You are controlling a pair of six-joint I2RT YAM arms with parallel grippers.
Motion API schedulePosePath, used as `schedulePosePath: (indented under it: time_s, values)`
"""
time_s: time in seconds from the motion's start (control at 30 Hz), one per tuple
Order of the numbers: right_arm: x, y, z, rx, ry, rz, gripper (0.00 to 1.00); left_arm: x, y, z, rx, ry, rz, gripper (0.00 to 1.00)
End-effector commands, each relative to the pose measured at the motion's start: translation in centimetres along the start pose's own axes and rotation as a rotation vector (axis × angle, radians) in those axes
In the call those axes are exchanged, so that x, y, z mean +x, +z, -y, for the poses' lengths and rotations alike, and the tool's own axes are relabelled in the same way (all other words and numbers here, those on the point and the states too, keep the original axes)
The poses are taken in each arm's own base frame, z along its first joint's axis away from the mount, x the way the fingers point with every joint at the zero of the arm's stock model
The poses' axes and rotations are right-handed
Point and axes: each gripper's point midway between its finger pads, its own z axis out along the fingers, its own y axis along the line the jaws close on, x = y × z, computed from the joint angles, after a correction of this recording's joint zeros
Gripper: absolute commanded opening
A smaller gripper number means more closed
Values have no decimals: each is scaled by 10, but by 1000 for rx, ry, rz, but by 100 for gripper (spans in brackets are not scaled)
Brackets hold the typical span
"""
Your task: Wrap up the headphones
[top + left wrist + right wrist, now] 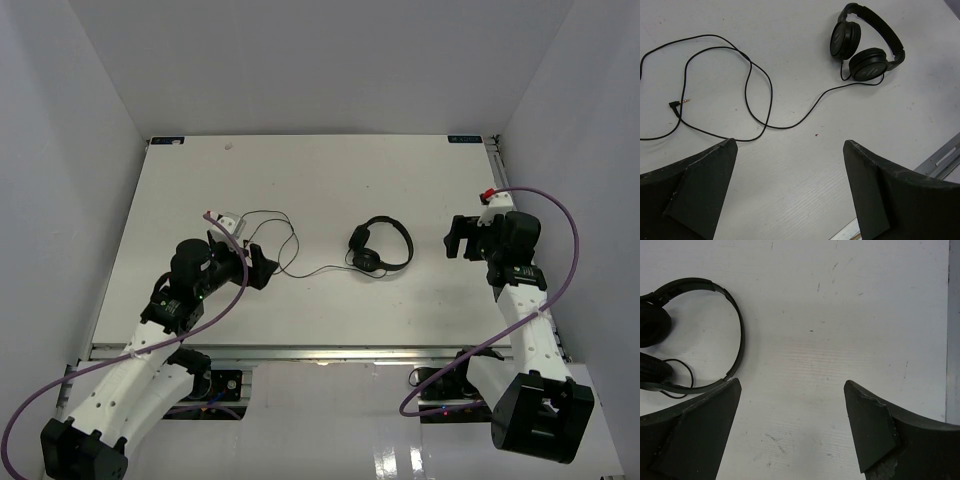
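Between both arms' fingers, nothing

No text, brand or number is showing clearly enough to read in any view. A blue tag is sitting at the far left corner of the table and another blue tag at the far right corner, both too small to read. The headphones are showing only dark, unreadable surfaces.
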Motion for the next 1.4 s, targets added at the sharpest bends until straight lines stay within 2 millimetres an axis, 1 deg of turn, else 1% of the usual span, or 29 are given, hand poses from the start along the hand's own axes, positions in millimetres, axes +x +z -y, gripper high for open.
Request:
schedulePosePath:
  time_s: [0.0, 0.03, 0.1, 0.13, 0.2, 0.27, 0.33, 0.37, 0.43, 0.5, 0.53, 0.57, 0.6, 0.63, 0.67, 0.7, 0.77, 0.8, 0.87, 0.97, 1.07, 1.2, 1.27, 1.37]
  values:
    - [-9, -1, -20, -152, -131, 33, 90, -13, -2, 5, 20, 19, 28, 98]
    - [-5, -5, -34, -246, -199, 23, 90, -13, -2, 5, 20, 18, 26, 98]
    - [0, -14, -58, -445, -401, 33, 90, -13, -1, 5, 21, 18, 26, 98]
    - [6, -20, -73, -543, -408, 30, 90, -13, -1, 5, 21, 18, 26, 98]
    - [6, -23, -81, -614, -468, 50, 90, -13, -2, 5, 21, 18, 27, 98]
    - [2, -20, -83, -628, -471, 55, 90, -13, -2, 4, 18, 18, 26, 98]
    - [-2, -9, -76, -581, -456, 35, 90, -12, -1, 4, 19, 18, 24, 98]
    - [-4, 0, -71, -538, -431, 8, 90, -12, -1, 4, 19, 17, 23, 98]
    - [-6, 17, -60, -455, -379, -56, 94, -11, 0, 4, 20, 16, 18, 98]
    - [-2, 39, -44, -333, -268, -153, 98, -10, 0, 4, 19, 15, 14, 98]
    - [-11, 46, -40, -298, -245, -166, 95, -11, 0, 4, 18, 13, 14, 98]
    - [-13, 54, -37, -273, -220, -192, 92, -11, 0, 4, 16, 12, 15, 98]
    - [-9, 61, -35, -257, -193, -232, 89, -11, -1, 3, 13, 12, 16, 98]
    - [-10, 66, -36, -255, -178, -249, 88, -11, -1, 3, 11, 12, 17, 98]
    - [-16, 68, -38, -264, -171, -247, 87, -11, -1, 3, 9, 11, 18, 98]
    - [-14, 72, -40, -269, -160, -259, 87, -11, -1, 3, 9, 11, 17, 98]
    - [-3, 84, -53, -331, -133, -311, 85, -9, 0, 2, 7, 11, 10, 98]
    - [0, 86, -55, -346, -129, -322, 84, -9, 1, 2, 7, 10, 8, 98]
    - [11, 93, -76, -411, -147, -363, 82, -8, 1, 1, 3, 11, 4, 98]
    - [29, 104, -88, -444, -176, -411, 78, -8, 1, 1, 0, 9, 5, 98]
    - [42, 113, -96, -455, -214, -443, 73, -8, 1, 0, -3, 12, 4, 98]
    - [51, 130, -94, -398, -277, -480, 67, -8, 2, 0, -2, 12, 4, 98]
    - [50, 136, -90, -368, -294, -483, 66, -9, 1, 0, -3, 12, 6, 98]
    - [55, 142, -84, -330, -313, -499, 64, -10, 1, 0, -2, 15, 8, 98]
